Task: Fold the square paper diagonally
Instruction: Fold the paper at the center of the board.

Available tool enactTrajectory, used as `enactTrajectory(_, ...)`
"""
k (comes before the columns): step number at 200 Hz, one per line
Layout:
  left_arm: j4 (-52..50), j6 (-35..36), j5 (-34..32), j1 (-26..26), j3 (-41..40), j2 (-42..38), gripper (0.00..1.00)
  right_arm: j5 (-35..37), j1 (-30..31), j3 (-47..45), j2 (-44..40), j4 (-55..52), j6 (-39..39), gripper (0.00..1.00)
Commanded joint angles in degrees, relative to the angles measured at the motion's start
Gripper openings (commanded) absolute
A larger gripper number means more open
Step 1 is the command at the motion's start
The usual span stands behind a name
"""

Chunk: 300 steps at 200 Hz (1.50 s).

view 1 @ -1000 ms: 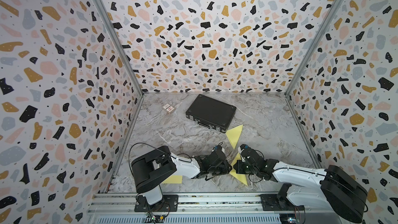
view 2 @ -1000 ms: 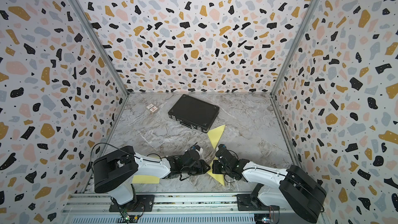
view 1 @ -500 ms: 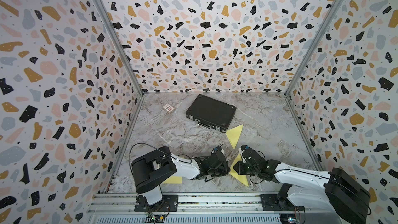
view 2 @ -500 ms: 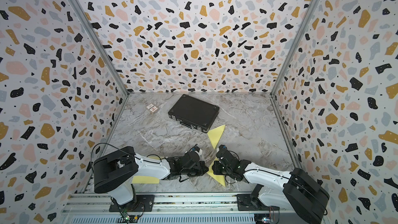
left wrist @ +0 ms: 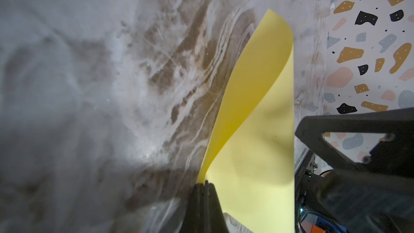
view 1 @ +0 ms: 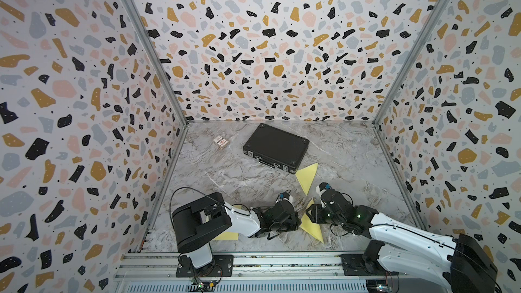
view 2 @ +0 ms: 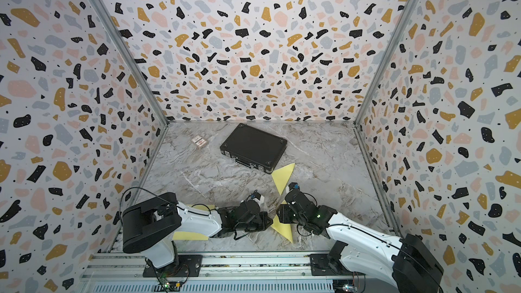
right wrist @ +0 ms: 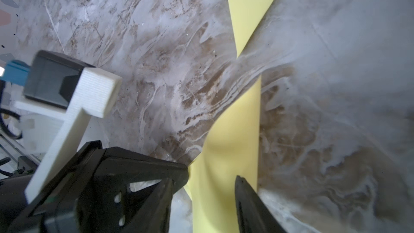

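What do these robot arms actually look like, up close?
The left arm and right arm have smooth white shells and bulky black joint housings. The left tool and right tool are black and angular. Thin black cables loop alongside; small green lights glow.

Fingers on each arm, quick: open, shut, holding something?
Left fingers: shut, pinching a corner of the yellow paper.
Right fingers: open, the paper between them, not gripped.

Paper [view 1: 311, 225] nearest me: plain pale yellow. Far sheet [view 1: 308, 177]: same yellow. Case [view 1: 276, 146]: matte black. Surface [view 1: 225, 176]: grey marble, brown veining. Walls [view 1: 267, 38]: white terrazzo with ochre, black, pink and grey chips. My left arm [view 1: 242, 219] and right arm [view 1: 400, 238]: white shells, black joints.
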Motion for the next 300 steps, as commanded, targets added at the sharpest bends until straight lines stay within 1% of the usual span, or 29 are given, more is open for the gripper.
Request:
enactTrajectory(1, -7.7, 1.0, -1.4, -0.7, -1.8, 1.6, 0.0, 2.6, 0.0, 2.1, -2.7, -6.8, -3.1, 0.58)
enactTrajectory(21, -8.2, 1.2, -1.7, -0.9, -1.7, 1.5, 0.0, 3.9, -0.2, 2.0, -5.5, -8.7, -4.7, 0.69)
enactTrajectory(34, -8.7, 1.4, -2.1, -0.9, -1.7, 1.3, 0.0, 4.4, -0.7, 1.7, -7.5, -9.4, -5.2, 0.75)
enactTrajectory(62, -9.2, 1.7, -2.4, -1.1, -1.7, 1.1, 0.0, 1.9, -3.0, 0.8, -10.7, -10.0, -6.3, 0.8)
enactTrajectory(85, -9.5, 1.8, -2.6, -1.3, -1.6, 1.3, 0.0, -2.8, -6.4, -0.3, -11.7, -9.3, -6.3, 0.83)
enactTrajectory(120, -9.7, 1.8, -3.0, -1.5, -1.6, 1.6, 0.0, -14.1, -13.9, -4.5, -11.0, -3.5, -4.5, 0.84)
enactTrajectory(142, -9.5, 2.0, -3.1, -1.7, -1.6, 1.8, 0.0, -18.0, -17.1, -6.8, -10.0, 0.0, -3.4, 0.84)
enactTrajectory(175, -11.4, 3.3, -3.2, -2.0, -1.2, 1.3, 0.0, -26.0, -23.1, -10.5, -7.2, 6.6, -0.5, 0.83)
enactTrajectory(207, -13.6, 3.9, -3.3, -2.4, -1.0, 0.7, 0.0, -25.9, -25.4, -10.1, -5.5, 3.8, -3.4, 0.83)
enactTrajectory(236, -14.4, 4.0, -3.4, -2.4, -0.5, 1.5, 0.0, -29.9, -26.6, -12.0, -4.4, 8.4, -2.8, 0.83)
enactTrajectory(300, -13.9, 4.3, -2.5, -2.4, -0.2, 3.2, 0.0, -34.3, -26.8, -13.8, -1.9, 15.2, -1.5, 0.83)
